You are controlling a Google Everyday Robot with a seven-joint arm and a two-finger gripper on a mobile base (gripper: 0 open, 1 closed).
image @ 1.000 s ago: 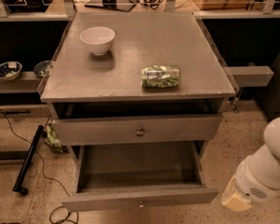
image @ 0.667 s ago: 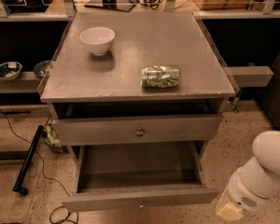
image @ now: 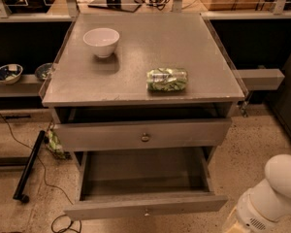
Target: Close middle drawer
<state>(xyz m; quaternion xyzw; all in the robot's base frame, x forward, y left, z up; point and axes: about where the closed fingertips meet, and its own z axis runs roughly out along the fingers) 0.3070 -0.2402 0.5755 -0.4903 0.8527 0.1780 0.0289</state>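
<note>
Two are standing open, the top drawer (image: 184, 132) and the middle drawer (image: 111, 208); the gripper (image: 242, 220) is hanging beside the latter's right corner, and I cannot tell its grip.

The grey middle drawer (image: 145, 205) stands pulled far out, level. Its front panel ends just left of the gripper (image: 246, 221).

Grey middle drawer (image: 145, 178), white bowl (image: 102, 41), cream-white gripper (image: 246, 217) bottom right

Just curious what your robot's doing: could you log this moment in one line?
middle drawer: pulled wide open | gripper: low, by its right front corner | top drawer: slightly out | cabinet top: white bowl, green packet
</note>
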